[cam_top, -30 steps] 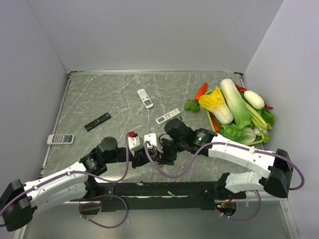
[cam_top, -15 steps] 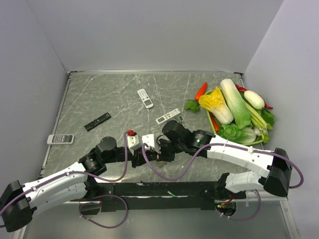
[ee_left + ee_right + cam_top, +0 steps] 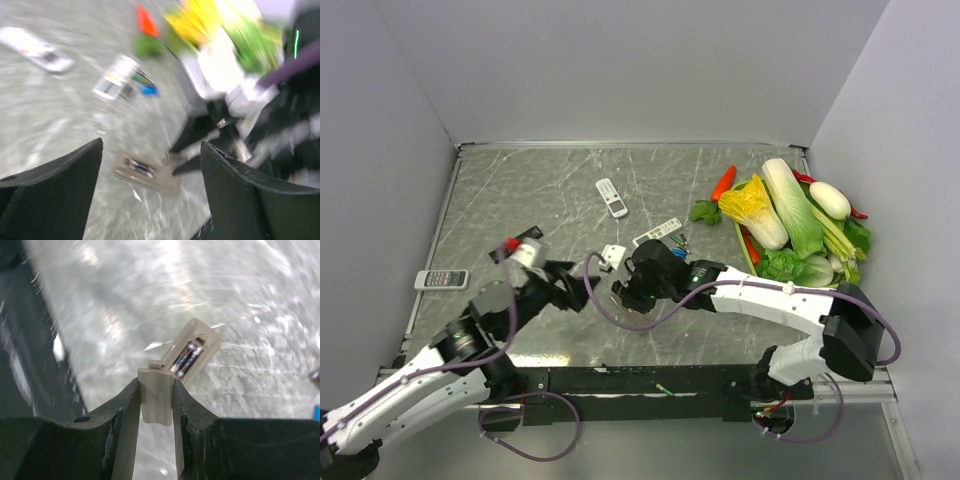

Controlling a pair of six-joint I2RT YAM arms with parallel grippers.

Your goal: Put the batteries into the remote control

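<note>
1. Grey marbled table [image 3: 520,190] fills the floor of a pale-walled booth, and both arms reach in from its near edge.
2. The remote [image 3: 200,342] lies back-up on the table in the near middle, just beyond the right gripper's fingertips. In the top view that gripper hides it.
3. Its bay is uncovered, and two dark batteries [image 3: 184,359] lie side by side inside it.
4. The right gripper [image 3: 156,385] is closed narrowly on a beige cover [image 3: 156,405]. This flat piece is pinched by its long edges between the two fingers.
5. The cover's tabbed end points at the near end of the remote. Whether the two touch cannot be told.
6. The left gripper [image 3: 151,145] is spread wide with nothing between its fingers. It sits left of the remote and apart from it, facing the right gripper across it. Its wrist view is blurred.
7. A blue battery [image 3: 148,90] and a green battery [image 3: 142,79] lie loose on the table. Both are just beside one end of a slim remote [image 3: 112,82], farther back than the task's remote.
8. A small white remote [image 3: 612,198] lies well apart toward the back of the table.
9. A grey remote [image 3: 442,279] lies near the table's left edge.
10. Vegetables [image 3: 790,215] are heaped at the right edge, with an orange carrot [image 3: 723,182] on their left side.
</note>
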